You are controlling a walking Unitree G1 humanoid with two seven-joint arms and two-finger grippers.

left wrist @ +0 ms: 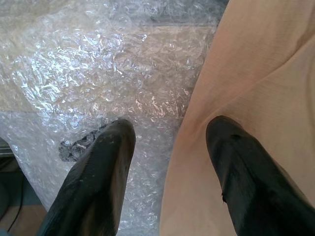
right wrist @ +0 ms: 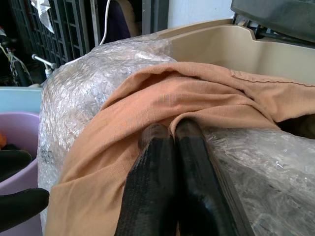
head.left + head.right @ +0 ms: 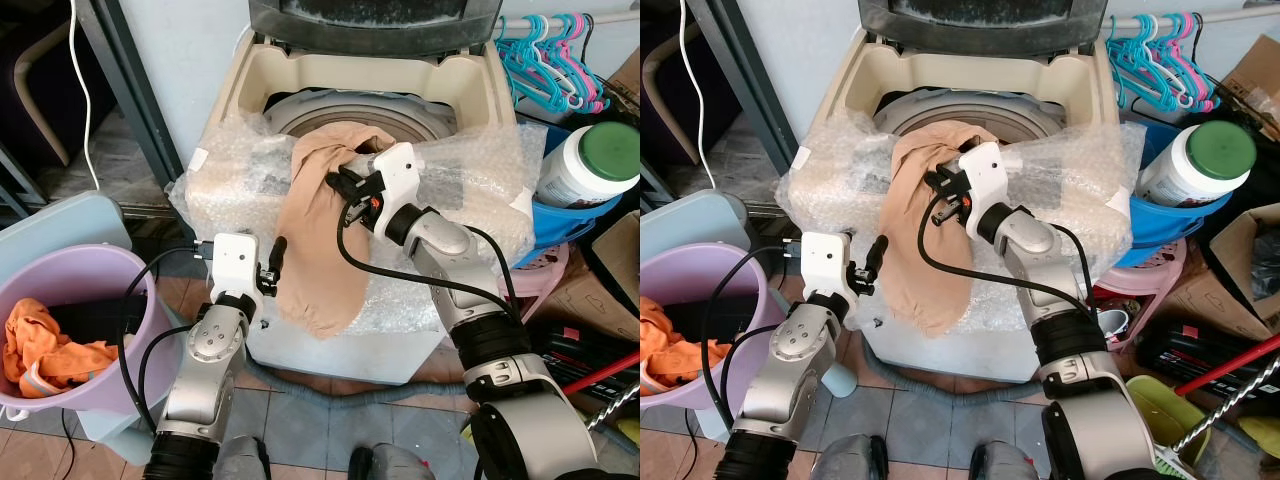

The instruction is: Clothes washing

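— Cluttered around the top-loading washing machine [image 3: 470, 80], what is sitting there?

— Bubble wrap [image 3: 230, 175] is covering the machine's front rim and spilling down its front panel. A lilac bucket [image 3: 120, 290] is standing on a light blue plastic chair to the robot's left, holding an orange cloth [image 3: 45, 345]. Off to the right, teal and pink hangers [image 3: 545, 60] are hanging on a rail, and a white jar with a green lid [image 3: 590, 160] is lying tilted in a blue basin [image 3: 560, 225].

— Where is the garment lying?

— A tan garment [image 3: 320, 240] is draping over the wrapped rim. Its upper end is dipping into the drum opening [image 3: 330, 110], while the rest is hanging down the front of the machine.

— What is the right gripper doing?

— The right gripper [image 2: 170, 130] is reaching over the rim, and its two black fingers are pressing tightly together with a fold of the tan garment pinched between the tips, near the top of the cloth.

— And the left one?

— The left gripper [image 1: 170, 132] is hovering lower, at the front panel. Its fingers [image 1: 106, 147] are spreading apart: one is sitting over the bubble wrap, the other over the garment's hanging edge, gripping nothing.
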